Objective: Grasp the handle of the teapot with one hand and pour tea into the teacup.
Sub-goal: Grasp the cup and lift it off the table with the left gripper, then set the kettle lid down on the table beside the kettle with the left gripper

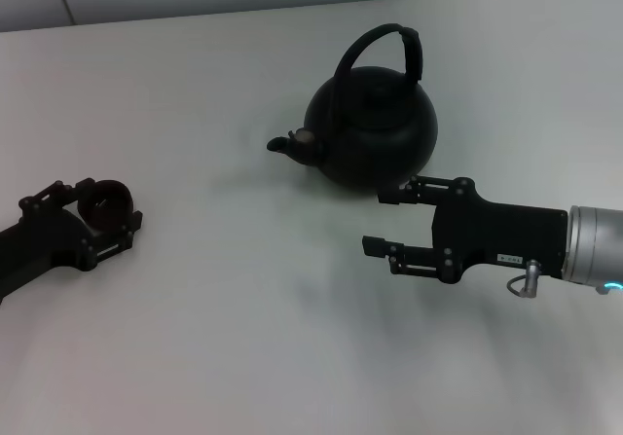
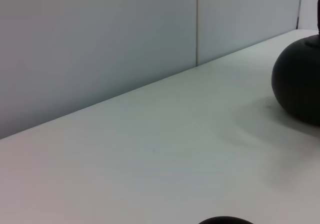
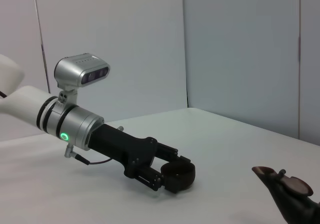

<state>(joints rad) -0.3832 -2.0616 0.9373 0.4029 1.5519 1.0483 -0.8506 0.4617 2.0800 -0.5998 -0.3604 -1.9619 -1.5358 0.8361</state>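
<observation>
Sitting upright on the white table (image 1: 243, 338), toward the far middle of the head view: the matte-black teapot (image 1: 375, 133), stubby spout (image 1: 285, 146) pointing toward the robot's left. Arching tall over the lid, untouched: the handle (image 1: 389, 38), thicker along its right side.

Hovering just in front of the pot's lower right side: the right gripper (image 1: 382, 221), fingers spread wide apart and holding nothing, one fingertip (image 1: 389, 197) lying close against the pot's base as seen from the head, contact not clear. Pointing leftward across the table, with the black wrist body and silver cuff (image 1: 589, 245) trailing toward the right edge.

Resting well apart from the pot, at the left edge of the table: the small dark teacup (image 1: 105, 201), sitting between the fingers of the left gripper (image 1: 97, 211). Closing around the cup on both sides, as confirmed from the right wrist view, where the left gripper (image 3: 172, 176) is clamping the cup (image 3: 179, 174) low over the table.

Showing in the left wrist view: only the rounded flank of the teapot (image 2: 299, 81) at one edge and the cup's rim (image 2: 225, 220) barely peeking in.

Standing behind the table: pale wall panels (image 2: 100, 43).
</observation>
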